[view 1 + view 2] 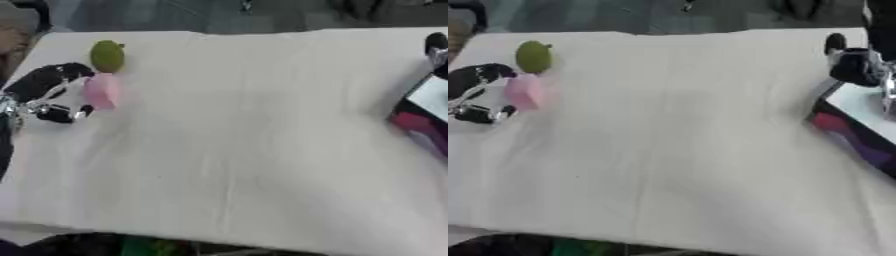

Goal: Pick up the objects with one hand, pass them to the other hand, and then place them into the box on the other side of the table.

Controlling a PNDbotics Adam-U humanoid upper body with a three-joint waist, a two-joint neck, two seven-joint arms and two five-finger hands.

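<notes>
Pink object (101,90) sits at the left hand's (44,92) open fingertips, green fruit (107,56) just beyond.

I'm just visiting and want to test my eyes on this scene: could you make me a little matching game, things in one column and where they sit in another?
Things:
1. green object
2. pink object
3. box
4. right hand

Places:
A. at the table's right edge, dark-sided with a pale top
B. far left of the table, beyond the pink one
C. upper right, above the box
D. at the fingertips of the left hand

Pairs: 1-B, 2-D, 3-A, 4-C
</notes>
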